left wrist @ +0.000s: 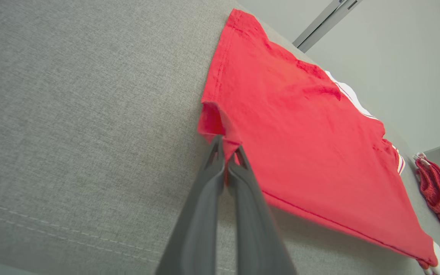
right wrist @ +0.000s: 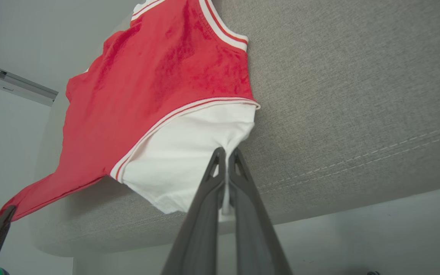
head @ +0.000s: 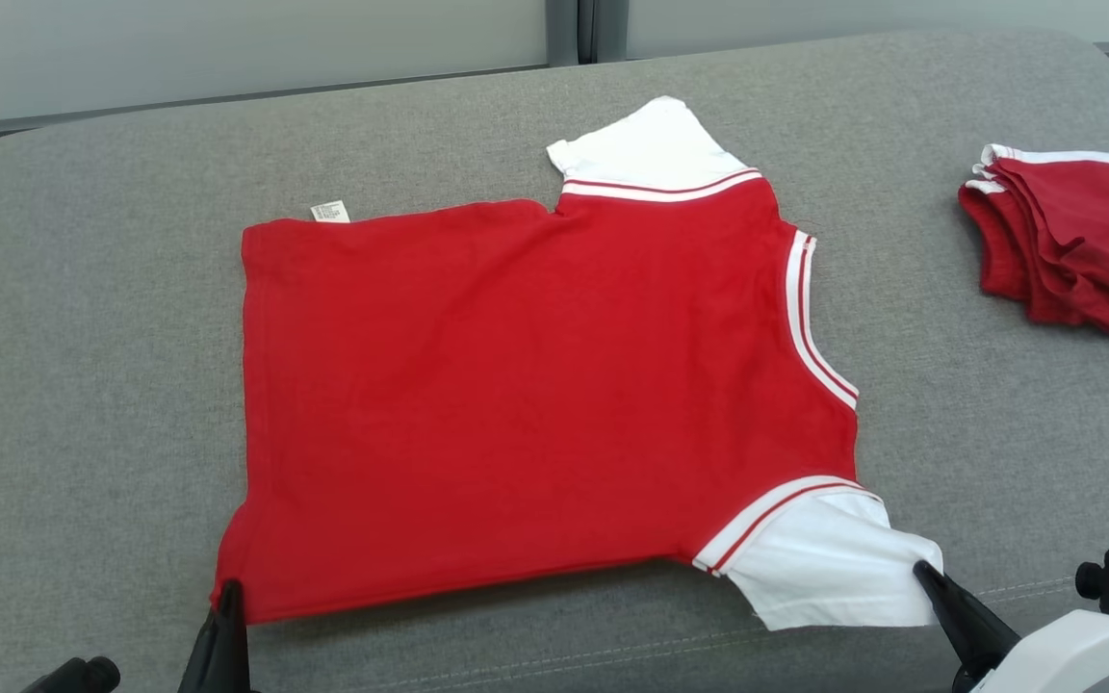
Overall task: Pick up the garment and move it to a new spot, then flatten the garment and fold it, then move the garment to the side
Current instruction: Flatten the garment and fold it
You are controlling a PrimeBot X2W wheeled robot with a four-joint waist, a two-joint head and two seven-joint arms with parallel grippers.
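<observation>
**Red garment [head: 545, 385] with white sleeves, spread nearly flat at about the middle of the grey cushion [head: 83, 385].** Its long axis runs across the robot's front, with the hem to the robot's left and the neck and shoulders to its right. The near side edge is the one held.

- **Left end effector [head: 227, 589]:** the fingers are pressed together on the near hem corner [left wrist: 220, 130], which rises in a small peak in the left wrist view.
- **Right end effector [head: 922, 570]:** the fingers are likewise closed on cloth, pinching the outer edge of the near sleeve [head: 824, 568].

Each arm thus holds the end on its own side. The whole body of the garment lies ahead of both, away from the robot. The far sleeve [head: 651, 144] and a small label [head: 330, 211] mark the far edge.

The likely next step is a fold carried forward, near edge toward far edge. Both arms would travel together at right angles to the long axis.

A folded red pile [head: 1074, 250] lies well apart at the far right.
</observation>
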